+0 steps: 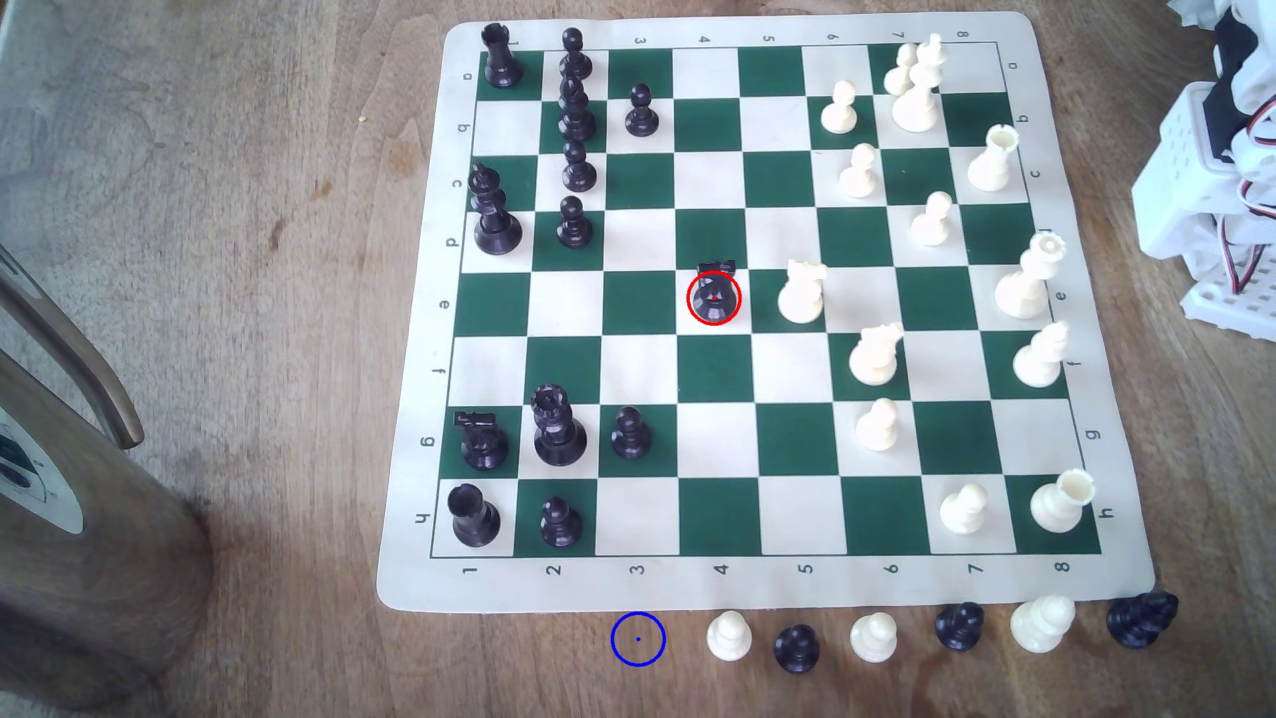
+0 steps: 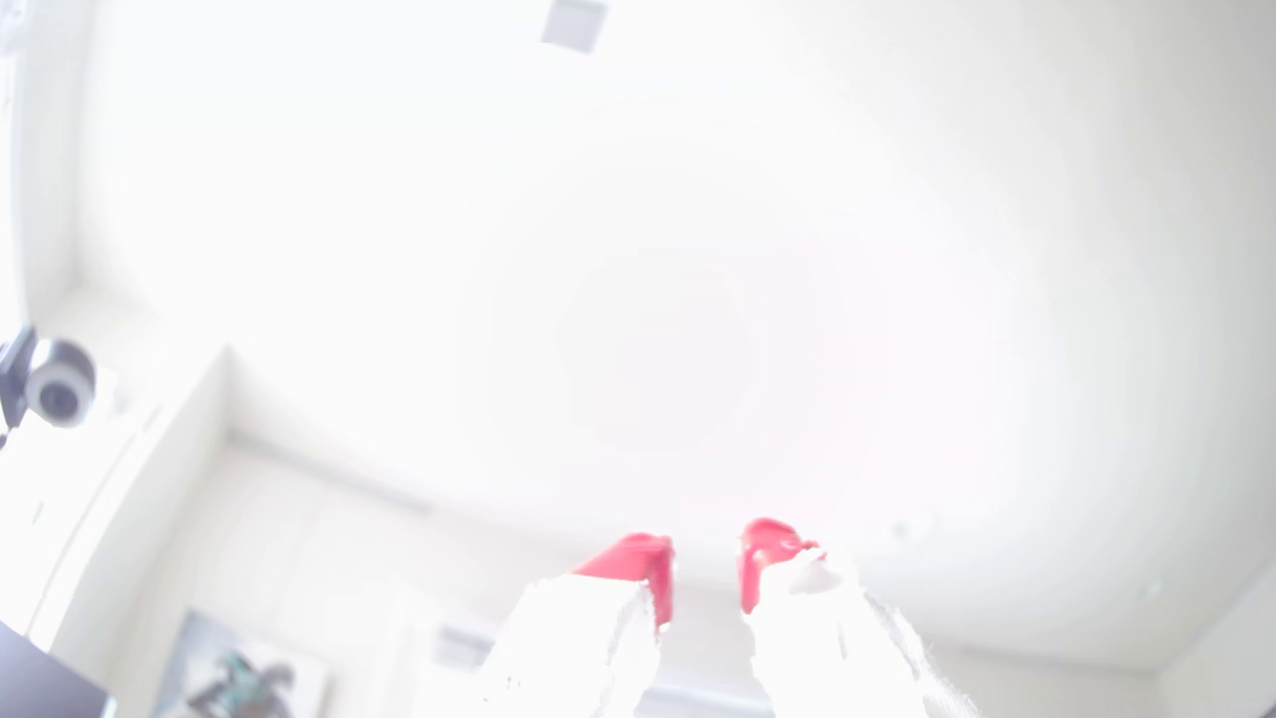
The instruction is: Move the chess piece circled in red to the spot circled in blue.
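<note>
Exterior view: the black knight (image 1: 714, 297), ringed in red, stands upright near the middle of the chessboard (image 1: 1105, 580), just beside a white knight (image 1: 801, 293). The blue circle (image 1: 638, 639) lies on bare table (image 1: 276, 276) just off the board's near edge, at the end of a row of spare pieces. In the wrist view, the gripper (image 2: 706, 567) points at a pale ceiling, its red-tipped fingers (image 2: 659, 573) nearly closed, holding nothing.
</note>
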Robot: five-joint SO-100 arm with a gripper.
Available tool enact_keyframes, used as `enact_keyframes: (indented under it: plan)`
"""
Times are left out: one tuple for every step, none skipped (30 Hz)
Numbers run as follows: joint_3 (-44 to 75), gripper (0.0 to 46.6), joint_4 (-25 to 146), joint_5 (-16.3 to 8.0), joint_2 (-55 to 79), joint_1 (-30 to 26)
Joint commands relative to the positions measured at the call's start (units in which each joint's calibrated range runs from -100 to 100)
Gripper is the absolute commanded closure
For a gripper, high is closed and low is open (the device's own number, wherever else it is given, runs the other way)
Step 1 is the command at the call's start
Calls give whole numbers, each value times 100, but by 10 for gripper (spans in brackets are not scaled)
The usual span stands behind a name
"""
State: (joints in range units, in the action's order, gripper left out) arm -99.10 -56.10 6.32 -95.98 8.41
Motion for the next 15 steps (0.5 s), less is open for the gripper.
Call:
enact_keyframes:
  plan:
    - [-90, 464, 1121, 0, 22, 55]
    - [-81, 464, 1662, 34, 22, -86]
    - [-81, 464, 1801, 34, 22, -109]
    - [-81, 464, 1932, 34, 22, -125]
    - [-81, 464, 2088, 34, 22, -148]
    - [-81, 465, 2309, 5, 31, -148]
    - [100, 465, 3144, -29, 31, -125]
    - [363, 465, 3783, -34, 31, -133]
    - [599, 465, 4348, -49, 31, -195]
    - [989, 465, 5126, -132, 22, -360]
    - [1197, 465, 5552, -156, 65, -461]
    - [1342, 465, 5806, -195, 73, -540]
    - [1487, 461, 6175, -244, 99, -571]
    - [1532, 454, 6388, -293, 48, -602]
    - [1605, 452, 6658, -322, 22, -626]
